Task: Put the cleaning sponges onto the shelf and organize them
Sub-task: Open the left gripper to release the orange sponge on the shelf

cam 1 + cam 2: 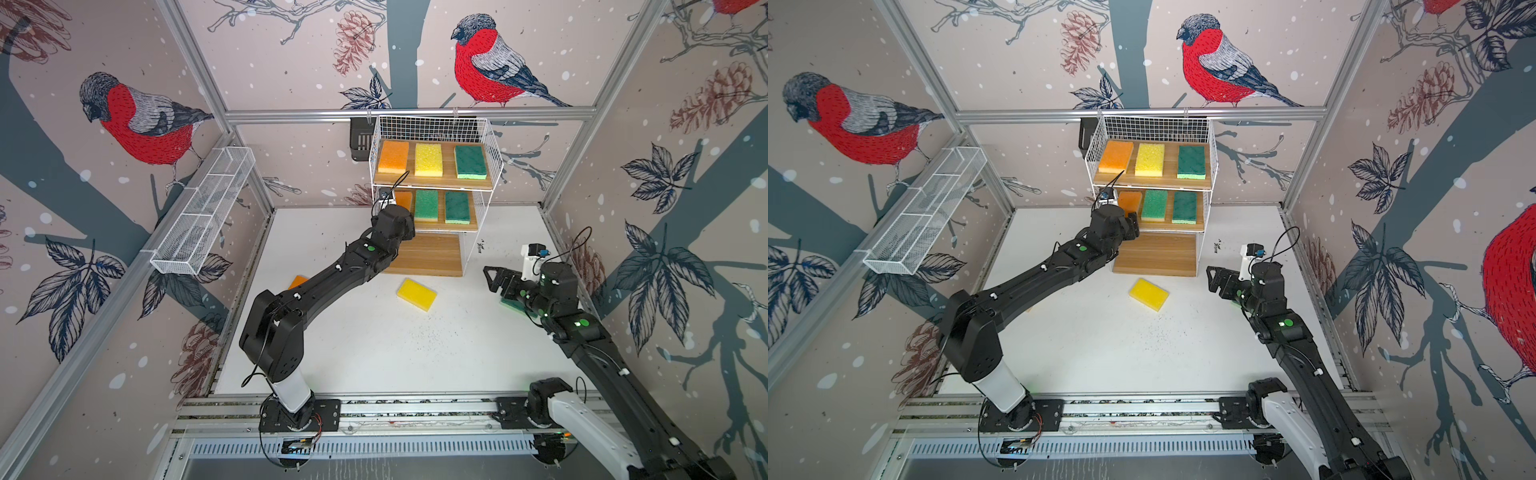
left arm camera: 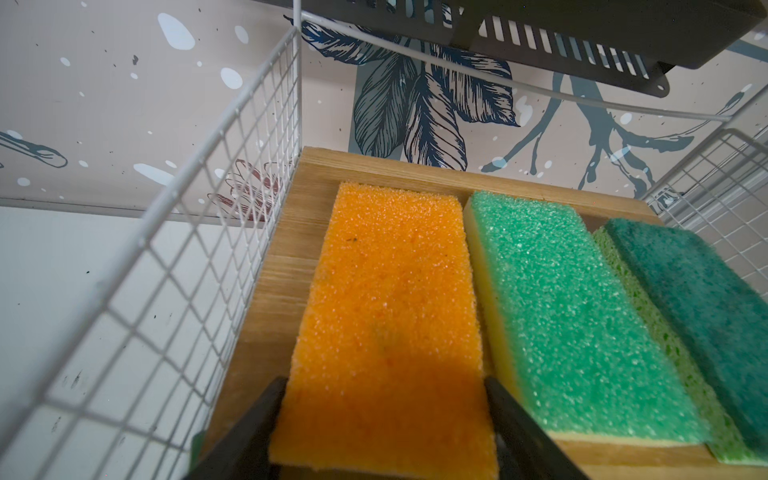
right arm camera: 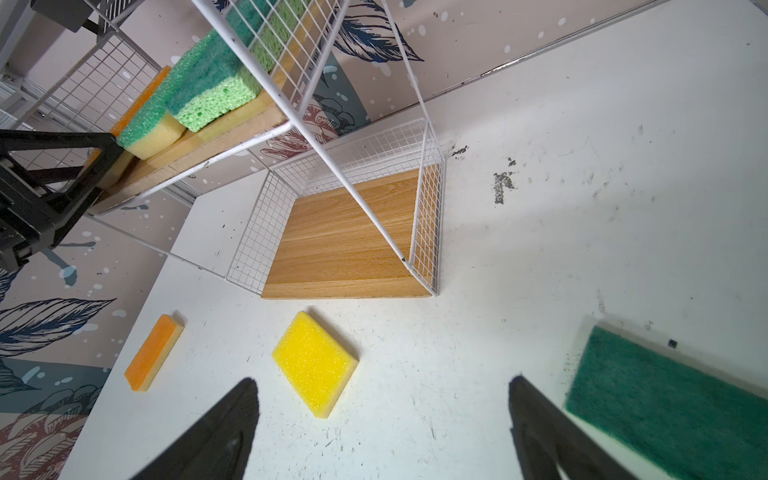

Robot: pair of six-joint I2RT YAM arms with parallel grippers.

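The shelf (image 1: 493, 141) holds orange (image 1: 392, 156), yellow (image 1: 429, 160) and green (image 1: 470, 162) sponges on its top board. The middle board carries an orange sponge (image 2: 390, 291), a light green one (image 2: 573, 316) and a dark green one (image 2: 706, 299). My left gripper (image 2: 384, 380) reaches onto that board, its fingers lying against both long sides of the orange sponge. The bottom board (image 3: 345, 237) is bare. On the table lie a yellow sponge (image 3: 313, 363), an orange sponge (image 3: 153, 353) and a dark green sponge (image 3: 665, 399). My right gripper (image 3: 384, 382) hovers open and empty over the table between the yellow and green ones.
A long white mesh trough (image 1: 203, 212) hangs on the left wall rail. A small black slotted basket (image 1: 360, 137) hangs beside the shelf's top left corner. The left arm (image 1: 332, 274) stretches diagonally over the table, partly covering the loose orange sponge (image 1: 298, 281).
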